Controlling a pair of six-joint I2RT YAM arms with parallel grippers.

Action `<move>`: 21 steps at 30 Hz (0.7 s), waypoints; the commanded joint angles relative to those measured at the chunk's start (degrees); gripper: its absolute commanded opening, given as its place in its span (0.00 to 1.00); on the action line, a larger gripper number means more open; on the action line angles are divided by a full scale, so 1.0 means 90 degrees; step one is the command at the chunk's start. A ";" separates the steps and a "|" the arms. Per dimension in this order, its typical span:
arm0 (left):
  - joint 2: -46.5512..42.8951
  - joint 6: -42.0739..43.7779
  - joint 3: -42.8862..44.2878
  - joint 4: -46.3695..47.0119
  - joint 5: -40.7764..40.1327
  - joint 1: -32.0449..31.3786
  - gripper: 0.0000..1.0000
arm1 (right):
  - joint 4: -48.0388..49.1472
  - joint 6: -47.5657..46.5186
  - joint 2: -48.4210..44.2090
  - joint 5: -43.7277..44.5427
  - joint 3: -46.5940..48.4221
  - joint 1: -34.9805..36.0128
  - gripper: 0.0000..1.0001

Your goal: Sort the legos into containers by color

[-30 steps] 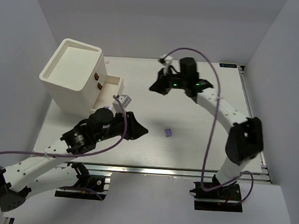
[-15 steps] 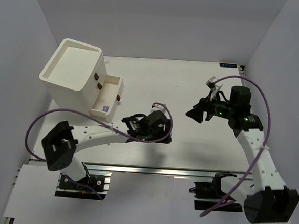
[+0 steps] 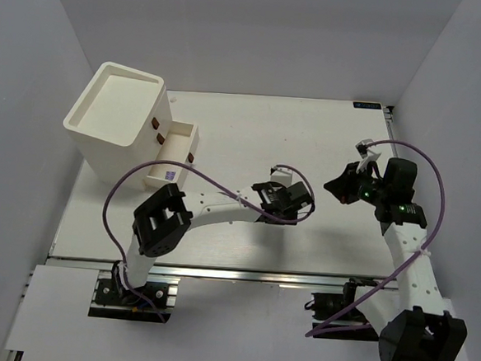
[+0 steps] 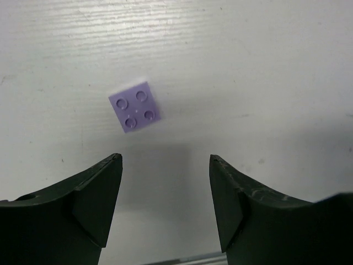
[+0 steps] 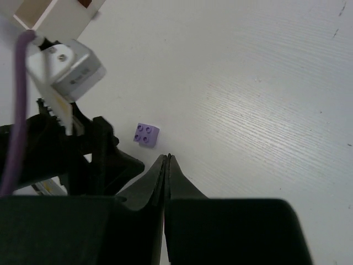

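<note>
Where the left arm lies stretched across the pale white wood-grain table [image 3: 228, 122], its black two-finger left gripper [image 4: 165, 160] hangs low over the surface, jaws standing wide with nothing between them; a small lavender four-stud plastic brick [image 4: 134, 106] lies flat on the table just ahead of the fingertips, nearer one finger than the other and touching neither; the right wrist view shows the same brick just beside the left gripper's dark fingers; the black right gripper [image 5: 167, 160] sits off to the right, tips pressed together on nothing, near the brick but apart from it; at the far left corner stands the tall cream-white plastic box [image 3: 117, 118] with a recessed top; a shallow cream-white drawer [image 3: 177, 147] with a brown knob is pulled out from it; a small lavender piece [image 3: 169, 175] shows at the near end of the pulled-out part, too small to make out further
</note>
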 commanded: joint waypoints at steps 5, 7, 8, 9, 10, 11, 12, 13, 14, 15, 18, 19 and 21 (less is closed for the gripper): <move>0.0602 -0.0363 0.0988 -0.0720 -0.0804 -0.0030 0.74 | 0.0386 -0.0088 -0.0864 0.0127 -0.0207 -0.0076 0.00; 0.0661 -0.0373 0.1047 -0.0789 -0.0921 -0.0030 0.73 | 0.0385 -0.0078 -0.0884 0.0108 -0.0207 -0.0086 0.00; 0.0681 -0.0431 0.1056 -0.0799 -0.0961 -0.0030 0.73 | 0.0366 -0.0068 -0.0874 0.0098 -0.0207 -0.0086 0.00; 0.0700 -0.0422 0.1047 -0.0799 -0.0980 0.0028 0.72 | 0.0366 -0.0078 -0.0855 0.0108 -0.0197 -0.0095 0.00; 0.0720 -0.0422 0.1027 -0.0770 -0.0990 0.0029 0.72 | 0.0366 -0.0078 -0.0855 0.0108 -0.0187 -0.0086 0.00; 0.0730 -0.0461 0.0998 -0.0769 -0.0990 0.0029 0.71 | 0.0366 -0.0088 -0.0864 0.0108 -0.0197 -0.0095 0.00; 0.0739 -0.0452 0.0969 -0.0711 -0.0981 0.0087 0.71 | 0.0356 -0.0088 -0.0855 0.0108 -0.0197 -0.0095 0.00; 0.0759 -0.0451 0.0969 -0.0691 -0.0971 0.0087 0.70 | 0.0356 -0.0088 -0.0855 0.0108 -0.0197 -0.0105 0.00; 0.0778 -0.0461 0.0969 -0.0701 -0.0971 0.0087 0.70 | 0.0356 -0.0078 -0.0855 0.0098 -0.0197 -0.0105 0.00; 0.0817 -0.0452 0.0978 -0.0653 -0.0971 0.0087 0.69 | 0.0366 -0.0078 -0.0855 0.0098 -0.0207 -0.0125 0.00; 0.0963 -0.0432 0.1056 -0.0652 -0.0981 0.0087 0.66 | 0.0366 -0.0068 -0.0845 0.0059 -0.0217 -0.0134 0.00; 0.1003 -0.0442 0.1086 -0.0671 -0.0990 0.0087 0.65 | 0.0356 -0.0078 -0.0845 0.0049 -0.0226 -0.0144 0.00; 0.1081 -0.0442 0.1154 -0.0759 -0.1029 0.0145 0.63 | 0.0346 -0.0078 -0.0825 0.0039 -0.0226 -0.0154 0.00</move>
